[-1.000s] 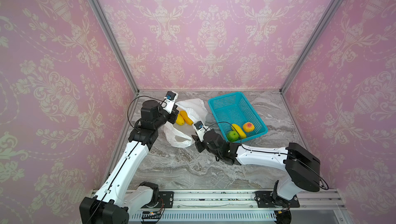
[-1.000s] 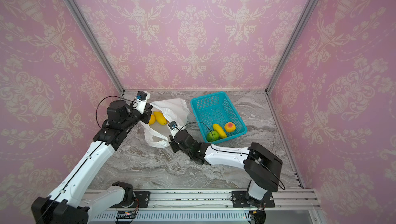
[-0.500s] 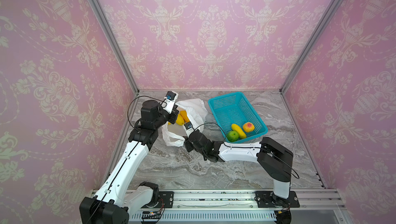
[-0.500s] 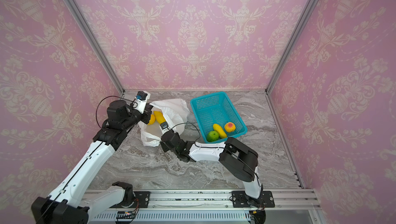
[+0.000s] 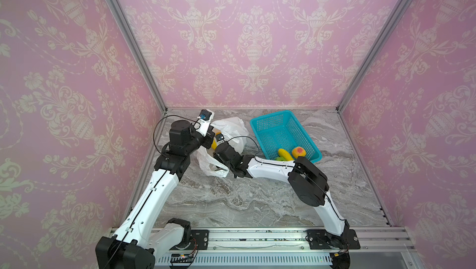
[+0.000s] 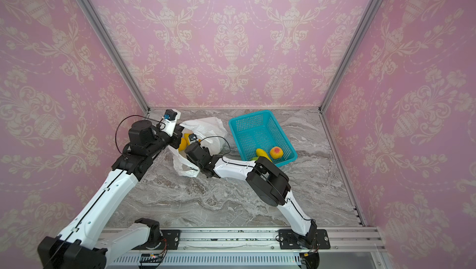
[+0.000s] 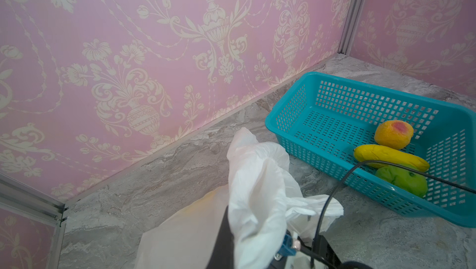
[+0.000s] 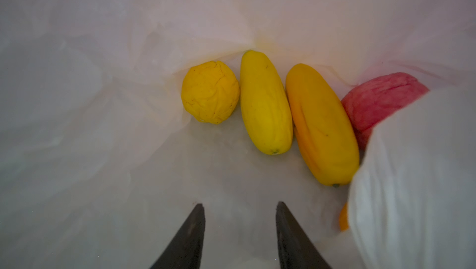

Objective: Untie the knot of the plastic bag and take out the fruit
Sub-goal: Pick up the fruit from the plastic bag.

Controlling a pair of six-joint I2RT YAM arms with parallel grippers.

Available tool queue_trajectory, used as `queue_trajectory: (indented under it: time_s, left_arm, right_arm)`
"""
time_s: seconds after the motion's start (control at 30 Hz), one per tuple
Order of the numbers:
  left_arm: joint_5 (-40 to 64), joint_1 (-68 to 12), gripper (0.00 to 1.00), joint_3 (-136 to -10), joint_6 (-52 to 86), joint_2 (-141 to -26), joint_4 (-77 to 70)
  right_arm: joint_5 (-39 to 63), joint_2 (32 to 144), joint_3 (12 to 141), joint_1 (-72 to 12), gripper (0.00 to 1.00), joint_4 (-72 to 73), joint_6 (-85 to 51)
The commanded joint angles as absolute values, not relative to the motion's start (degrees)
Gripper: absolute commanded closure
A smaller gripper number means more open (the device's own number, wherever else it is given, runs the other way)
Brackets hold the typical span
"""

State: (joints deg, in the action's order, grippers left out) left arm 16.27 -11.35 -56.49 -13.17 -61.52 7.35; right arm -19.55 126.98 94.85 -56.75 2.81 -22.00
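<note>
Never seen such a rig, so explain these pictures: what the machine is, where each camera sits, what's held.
Two robot arms work at a grey marble table. Two pictures look down from overhead; two come from cameras on the arms' wrists. On the table lie a white bag and a teal basket with three fruit. The left pincer is shut on the bag. The right pincer is open and empty inside the bag, facing at least four more fruit.

Pink damask-patterned walls (image 5: 255,36) and aluminium corner posts (image 5: 129,41) enclose a grey marble-look table (image 5: 231,198), evenly lit.
</note>
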Motion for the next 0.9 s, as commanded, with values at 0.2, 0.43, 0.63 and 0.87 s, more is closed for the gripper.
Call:
queue_trajectory:
  time_s: [0.2, 0.43, 0.63, 0.87]
  left_arm:
    - [18.5, -11.1, 1.00, -56.6, -13.7, -60.1, 7.4]
    - [18.8, -11.0, 1.00, -56.7, -13.7, -60.1, 7.3]
    - [19.0, -11.0, 1.00, -56.6, -13.5, -60.0, 7.3]
    - [19.2, -11.0, 1.00, -56.7, -13.4, -60.1, 7.3]
  right_arm:
    - [-22.2, 138.7, 116.0, -55.8, 0.35, -13.8, -22.3]
    - [-22.6, 148.7, 132.5, -53.7, 0.21, -25.2, -24.3]
    - [-17.3, 155.2, 140.5, -51.2, 0.27, -28.5, -26.4]
    - [-10.5, 157.1, 141.9, -48.9, 0.24, -27.4, -29.6]
